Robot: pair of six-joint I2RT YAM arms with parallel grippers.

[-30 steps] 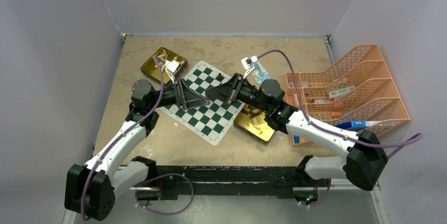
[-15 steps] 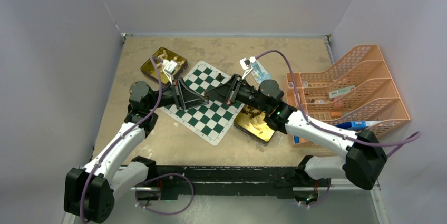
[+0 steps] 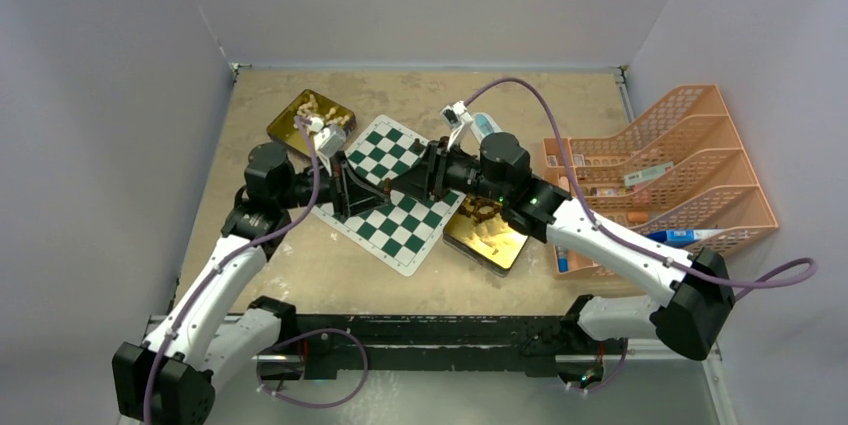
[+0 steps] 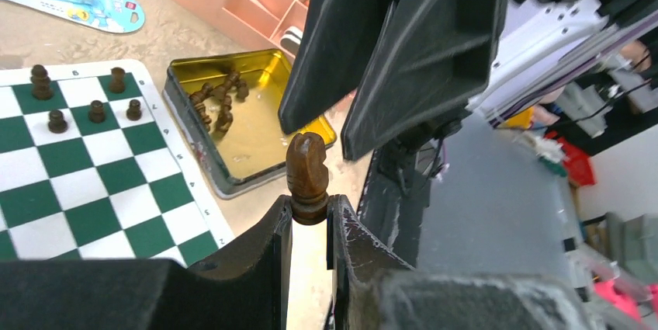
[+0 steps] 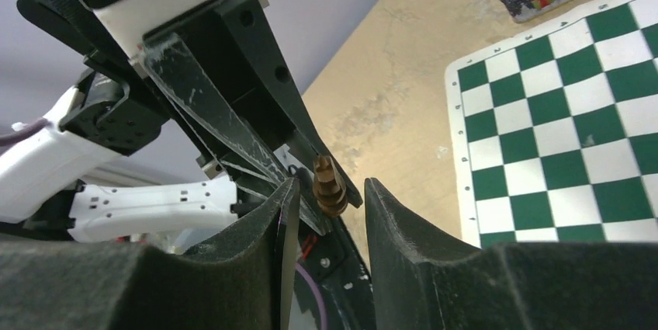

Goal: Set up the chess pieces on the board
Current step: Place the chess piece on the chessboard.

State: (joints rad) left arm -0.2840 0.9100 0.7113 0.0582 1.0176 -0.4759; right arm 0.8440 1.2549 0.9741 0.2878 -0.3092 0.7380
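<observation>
Since a second ago the right gripper point(image 5: 331, 190) is sitting in about the same place but with its jaws standing wider. The dark brown carved knight point(image 4: 308, 175) is hanging aloft between both arms, above the green-and-white checked board mat point(image 3: 398, 235). It is looking light, rigid and smoothly varnished, so likely to twist or slip; the ringed base seems the sound place to pinch. The left gripper point(image 4: 308, 217) is clamping exactly there, leaving the head clear. The right gripper is straddling the piece, with gaps on both sides. Several small dark pieces point(image 4: 97, 111) are standing on the mat, and others are lying in the shiny gold rectangular tin point(image 4: 264, 124). Border marks on the mat and print on the flat blue packet point(image 4: 66, 4) are proving too small to read.
</observation>
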